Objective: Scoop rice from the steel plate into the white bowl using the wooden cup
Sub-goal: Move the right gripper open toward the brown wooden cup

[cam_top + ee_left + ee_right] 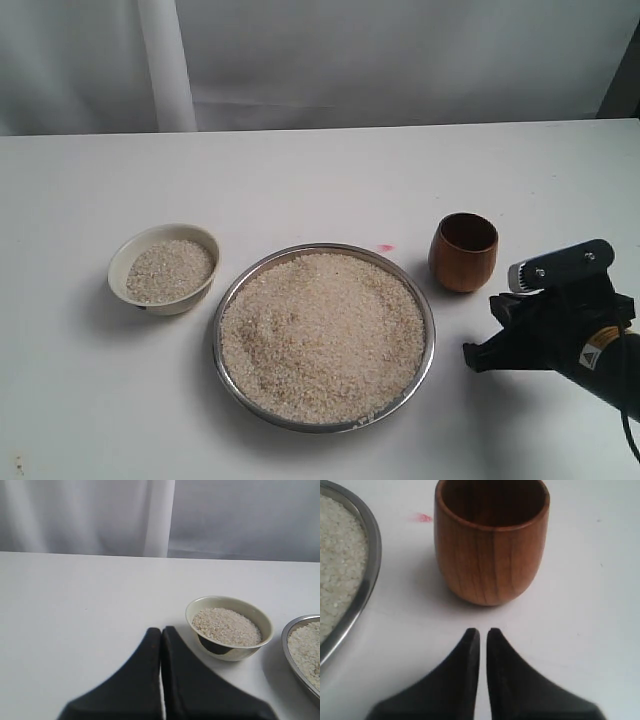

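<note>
Right gripper (483,632), fingers slightly apart, is facing the upright wooden cup (463,252) just beside the steel plate (374,555) holding heaped rice (320,335). Left gripper (161,630), pressed together, is pointing past the white bowl (170,303).

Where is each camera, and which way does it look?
Exterior view: up high, looking down at the steel plate, white bowl and wooden cup; only the right gripper shows.
Left wrist view: on the left arm, low, facing the white bowl; left gripper shows.
Right wrist view: on the right arm, close behind the wooden cup; right gripper shows.
Shared: all three show the steel plate.
</note>
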`<state>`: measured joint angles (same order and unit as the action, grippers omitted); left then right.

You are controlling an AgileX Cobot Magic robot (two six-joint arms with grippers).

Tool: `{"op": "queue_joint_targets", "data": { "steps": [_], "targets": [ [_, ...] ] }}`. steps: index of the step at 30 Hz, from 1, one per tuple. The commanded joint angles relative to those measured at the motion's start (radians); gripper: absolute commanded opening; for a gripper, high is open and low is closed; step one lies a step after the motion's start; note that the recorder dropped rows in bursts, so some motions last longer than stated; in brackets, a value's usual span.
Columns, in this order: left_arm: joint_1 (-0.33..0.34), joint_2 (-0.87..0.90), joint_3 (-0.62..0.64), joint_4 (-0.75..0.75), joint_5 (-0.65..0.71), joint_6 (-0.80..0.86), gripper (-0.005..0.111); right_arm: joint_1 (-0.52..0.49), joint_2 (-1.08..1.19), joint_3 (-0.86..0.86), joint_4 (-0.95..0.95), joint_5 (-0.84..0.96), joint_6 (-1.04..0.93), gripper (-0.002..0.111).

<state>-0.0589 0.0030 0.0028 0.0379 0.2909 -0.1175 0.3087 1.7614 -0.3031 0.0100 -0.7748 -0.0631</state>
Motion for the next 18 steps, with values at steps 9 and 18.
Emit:
{"op": "queue_joint_targets", "data": {
  "steps": [9,18],
  "targets": [
    [-0.004,-0.003,-0.003,-0.005,-0.005,-0.004,0.000,-0.009,0.004,0.003,0.010,-0.078,0.002,0.099],
    [-0.004,-0.003,-0.003,-0.005,-0.005,-0.004,0.000,-0.009,0.004,0.003,-0.010,-0.087,0.016,0.104]
  ]
}}
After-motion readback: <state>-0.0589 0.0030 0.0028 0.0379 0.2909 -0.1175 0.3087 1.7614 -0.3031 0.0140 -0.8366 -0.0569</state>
